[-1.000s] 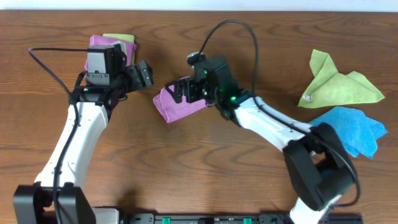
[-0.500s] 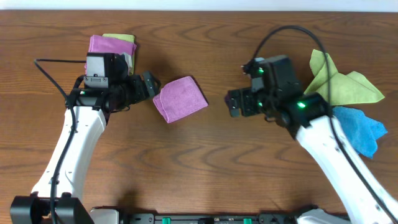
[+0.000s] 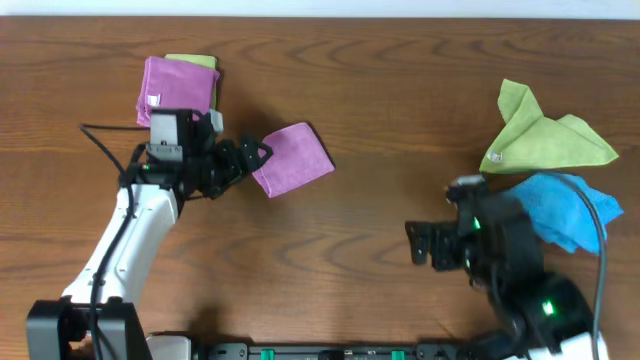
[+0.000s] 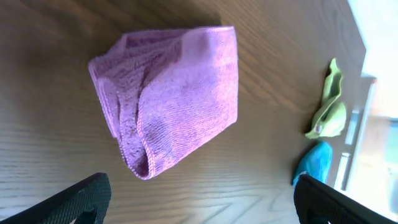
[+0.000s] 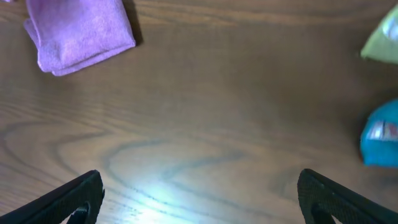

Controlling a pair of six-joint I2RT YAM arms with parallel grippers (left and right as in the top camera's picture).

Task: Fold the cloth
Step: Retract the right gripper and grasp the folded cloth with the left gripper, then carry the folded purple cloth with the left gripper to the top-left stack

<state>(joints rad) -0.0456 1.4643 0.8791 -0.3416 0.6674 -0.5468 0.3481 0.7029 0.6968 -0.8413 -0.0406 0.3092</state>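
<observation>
The soft mauve-purple microfibre cloth lies flat on the brown wood-grain table, a little left of the middle of the overhead frame. It is folded into a thick, roughly square pad, plain and without a pattern. In the left wrist view the cloth shows several stacked layers bunched along its left and lower edges, while its right side is smooth. The pad sits tilted, its slightly longer axis running from lower left to upper right in the overhead frame, with the layered edge on the left.

No writing can be read on it. A small white tag shows on the pinker purple folded cloth at upper left, which lies over a lime-green folded cloth. Another white tag sits on the crumpled lime-green cloth at right, above a bright blue cloth. Both tags are too small to read.

The left gripper is just beside the pad's left edge, fingers spread wide and grasping nothing. The right gripper is at lower right, well apart from the pad, fingers likewise released and empty.
</observation>
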